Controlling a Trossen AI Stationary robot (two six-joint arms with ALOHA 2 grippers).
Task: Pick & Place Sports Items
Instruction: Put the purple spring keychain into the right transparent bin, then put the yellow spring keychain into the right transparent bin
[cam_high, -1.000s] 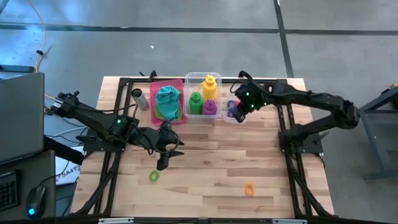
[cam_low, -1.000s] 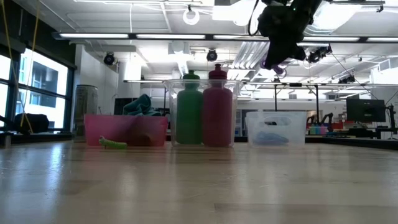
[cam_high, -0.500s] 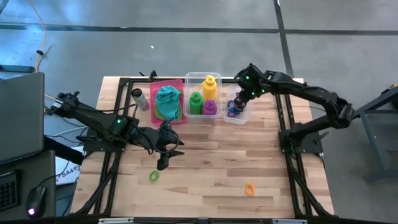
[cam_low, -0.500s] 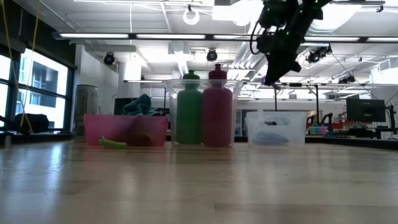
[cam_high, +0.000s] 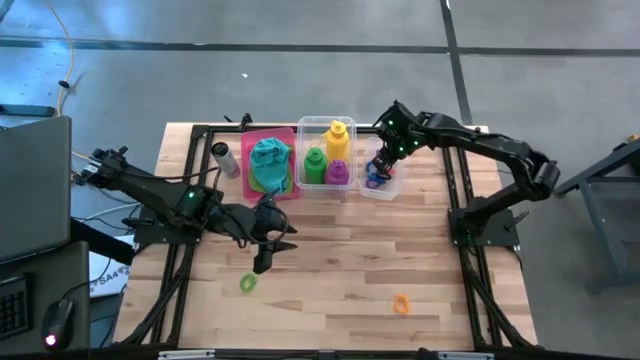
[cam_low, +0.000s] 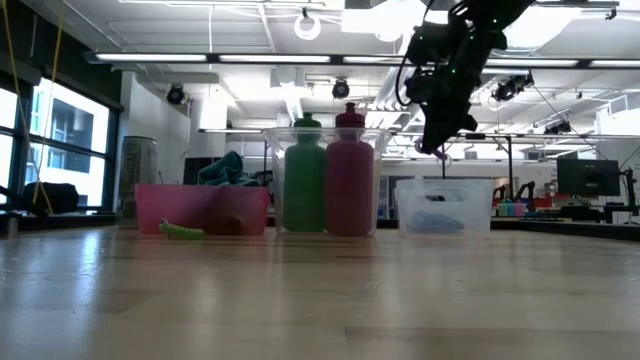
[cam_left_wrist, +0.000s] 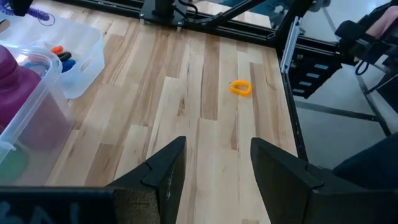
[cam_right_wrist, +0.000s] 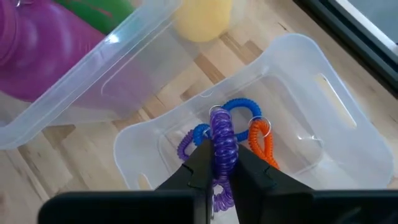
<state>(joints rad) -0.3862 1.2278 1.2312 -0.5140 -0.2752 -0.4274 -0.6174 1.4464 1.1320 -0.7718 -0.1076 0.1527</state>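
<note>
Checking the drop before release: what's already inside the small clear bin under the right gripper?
Small clear bin holds a blue ring, an orange ring and a purple one. Right gripper grips another purple ring above, hiding the floor beneath.

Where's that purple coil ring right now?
The purple ring hangs pinched in the right gripper, just above the small clear bin beside the bottles' bin.

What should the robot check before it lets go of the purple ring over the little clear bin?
1. Right gripper shut on the purple ring: ok.
2. Ring above the small bin, not the bottle bin: ok.
3. Room in the bin beside the blue ring and orange ring: ok.
4. Ring low enough to drop in: ok.
5. Left gripper far from the bin: ok.
</note>
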